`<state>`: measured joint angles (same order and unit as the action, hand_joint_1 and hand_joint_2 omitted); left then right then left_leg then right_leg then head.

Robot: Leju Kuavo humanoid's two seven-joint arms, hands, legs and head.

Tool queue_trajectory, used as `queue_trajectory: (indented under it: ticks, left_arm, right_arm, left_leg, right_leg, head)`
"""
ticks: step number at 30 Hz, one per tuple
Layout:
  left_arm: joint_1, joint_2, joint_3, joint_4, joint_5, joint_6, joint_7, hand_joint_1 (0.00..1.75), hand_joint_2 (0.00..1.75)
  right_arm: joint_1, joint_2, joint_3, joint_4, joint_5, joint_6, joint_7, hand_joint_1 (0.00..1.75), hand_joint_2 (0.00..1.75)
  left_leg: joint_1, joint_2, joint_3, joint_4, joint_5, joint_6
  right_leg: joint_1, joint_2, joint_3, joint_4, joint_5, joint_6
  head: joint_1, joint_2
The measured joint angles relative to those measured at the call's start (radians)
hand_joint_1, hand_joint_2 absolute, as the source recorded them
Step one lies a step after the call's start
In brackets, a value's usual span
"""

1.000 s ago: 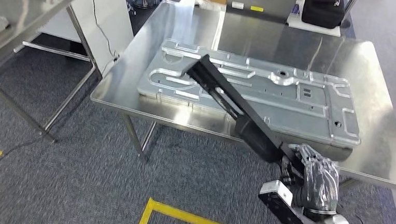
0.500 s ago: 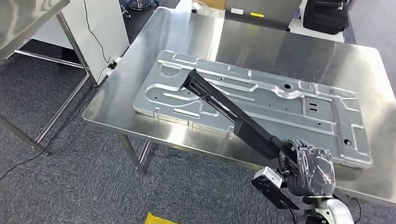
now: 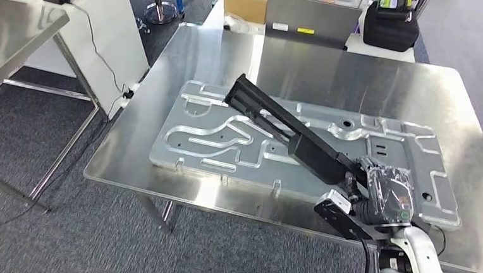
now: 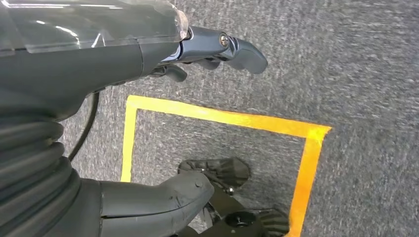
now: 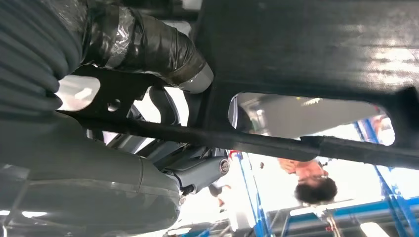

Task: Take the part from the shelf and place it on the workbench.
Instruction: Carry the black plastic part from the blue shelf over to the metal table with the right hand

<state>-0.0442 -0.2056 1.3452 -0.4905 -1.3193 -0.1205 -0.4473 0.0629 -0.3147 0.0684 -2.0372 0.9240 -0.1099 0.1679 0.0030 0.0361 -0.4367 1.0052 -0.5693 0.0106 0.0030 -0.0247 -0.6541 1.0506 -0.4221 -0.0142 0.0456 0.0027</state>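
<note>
Big shiny steel desk (image 3: 357,67) takes up most of the room here, with a wide flat grey metal plate full of stamped grooves (image 3: 213,141) lying on it. Above that plate sits the long black slotted part (image 3: 289,136), tilted, its far end up over the plate's middle. The right hand (image 3: 384,199) grips the near end at the desk's front edge. The left hand (image 4: 163,54) hangs over grey carpet with yellow floor tape (image 4: 222,118), fingers loosely curled, holding nothing.
</note>
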Motion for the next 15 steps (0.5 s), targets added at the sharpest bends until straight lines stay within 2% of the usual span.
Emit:
queue_trajectory:
  ticks: [1, 2, 3, 5, 6, 7, 8, 10, 11, 13, 15]
  left_arm:
    - [-0.001, 0.002, -0.001, 0.002, 0.001, 0.001, -0.001, 0.00, 1.75]
    - [-0.003, 0.004, -0.002, 0.004, 0.001, 0.002, -0.002, 0.00, 1.75]
    - [-0.004, 0.005, -0.002, 0.007, 0.002, 0.003, -0.002, 0.00, 1.75]
    - [-0.006, 0.007, -0.003, 0.013, 0.003, 0.003, -0.003, 0.00, 1.75]
    - [-0.006, 0.009, -0.003, 0.016, 0.002, 0.004, -0.002, 0.00, 1.75]
    - [-0.007, 0.011, -0.004, 0.019, 0.002, 0.004, -0.002, 0.00, 1.75]
    - [-0.007, 0.014, -0.006, 0.023, 0.001, 0.005, -0.002, 0.00, 1.75]
    - [-0.008, 0.022, -0.012, 0.029, -0.001, 0.008, -0.002, 0.00, 1.75]
    - [-0.010, 0.027, -0.016, 0.032, -0.001, 0.009, -0.002, 0.00, 1.75]
    - [-0.014, 0.037, -0.025, 0.039, -0.002, 0.011, -0.002, 0.00, 1.75]
    - [-0.016, 0.043, -0.033, 0.047, -0.002, 0.015, -0.002, 0.00, 1.75]
  right_arm:
    - [-0.006, -0.002, 0.000, 0.000, 0.012, -0.001, 0.000, 1.75, 1.75]
    - [-0.016, -0.005, 0.000, 0.000, 0.025, -0.001, -0.002, 1.75, 1.75]
    - [-0.028, -0.009, 0.001, 0.001, 0.039, 0.000, -0.003, 1.75, 1.75]
    - [-0.061, -0.028, 0.006, 0.005, 0.078, 0.011, -0.008, 1.75, 1.75]
    - [-0.079, -0.043, 0.009, 0.009, 0.098, 0.022, -0.014, 1.75, 1.75]
    - [-0.100, -0.062, 0.011, 0.017, 0.120, 0.036, -0.021, 1.75, 1.75]
    - [-0.123, -0.085, 0.015, 0.028, 0.143, 0.051, -0.031, 1.75, 1.75]
    - [-0.170, -0.134, 0.026, 0.059, 0.186, 0.070, -0.056, 1.75, 1.75]
    - [-0.197, -0.156, 0.035, 0.080, 0.203, 0.074, -0.070, 1.75, 1.75]
    - [-0.249, -0.196, 0.058, 0.124, 0.228, 0.075, -0.100, 1.75, 1.75]
    - [-0.299, -0.235, 0.087, 0.168, 0.253, 0.074, -0.128, 1.75, 1.75]
  left_leg:
    - [0.001, -0.002, 0.000, 0.013, -0.002, -0.003]
    - [0.001, -0.008, -0.014, 0.042, -0.011, -0.007]
    - [0.003, -0.016, -0.040, 0.090, -0.029, -0.011]
    - [0.005, -0.026, -0.119, 0.214, -0.080, -0.019]
    - [0.005, -0.028, -0.156, 0.256, -0.097, -0.021]
    - [0.005, -0.028, -0.180, 0.271, -0.093, -0.021]
    - [0.004, -0.028, -0.189, 0.252, -0.066, -0.017]
    - [-0.001, -0.028, -0.167, 0.134, 0.034, 0.000]
    - [-0.005, -0.028, -0.154, 0.079, 0.070, 0.012]
    - [-0.014, -0.027, -0.143, 0.019, 0.097, 0.029]
    - [-0.018, -0.029, -0.139, 0.001, 0.106, 0.038]
  right_leg:
    - [-0.002, 0.004, 0.008, -0.007, -0.003, -0.006]
    - [-0.004, 0.007, 0.016, -0.013, -0.005, -0.012]
    - [-0.006, 0.010, 0.024, -0.018, -0.007, -0.018]
    - [-0.004, 0.017, 0.033, -0.020, -0.015, -0.026]
    - [-0.003, 0.022, 0.036, -0.019, -0.020, -0.028]
    - [-0.001, 0.025, 0.041, -0.019, -0.024, -0.028]
    - [0.002, 0.029, 0.047, -0.019, -0.029, -0.028]
    - [0.007, 0.032, 0.060, -0.019, -0.037, -0.028]
    - [0.008, 0.033, 0.064, -0.019, -0.040, -0.027]
    - [0.003, 0.035, 0.061, -0.021, -0.040, -0.019]
    - [-0.001, 0.035, 0.058, -0.025, -0.037, -0.005]
  head:
    - [0.000, 0.000]
    - [0.000, 0.000]
    - [0.000, 0.000]
    - [0.000, 0.000]
    - [0.000, 0.000]
    - [0.000, 0.000]
    - [0.000, 0.000]
    - [0.000, 0.000]
    - [0.000, 0.000]
    - [0.000, 0.000]
    - [-0.001, 0.000]
